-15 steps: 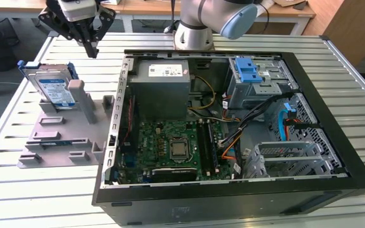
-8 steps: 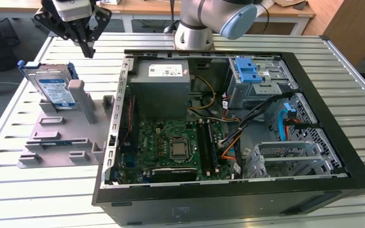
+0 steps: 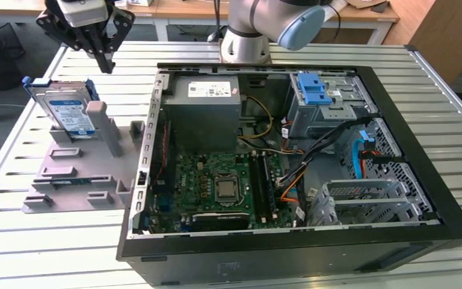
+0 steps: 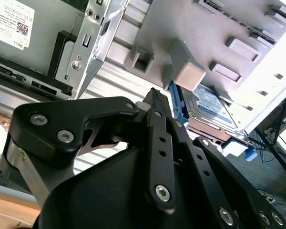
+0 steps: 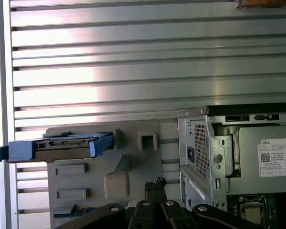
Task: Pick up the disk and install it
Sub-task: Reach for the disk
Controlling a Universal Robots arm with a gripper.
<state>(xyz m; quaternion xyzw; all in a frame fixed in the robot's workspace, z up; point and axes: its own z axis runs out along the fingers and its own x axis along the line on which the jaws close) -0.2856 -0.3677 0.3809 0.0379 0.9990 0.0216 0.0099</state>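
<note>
Blue-framed disk apart from closed hand

Disk stands on edge in rack, at its far end, on table, ext. view's left. Open PC case sits just beside rack, to its right. In case: PSU far left, board nearer, cage far right. Gripper hangs above the table beyond the disk, apart.

A white sticker with black print was noted on the grey power-supply box, at 10 o'clock inside the case. A blue-and-white label was seen on the disk, at 9 o'clock from the case. Its print was too small to be read.
</note>
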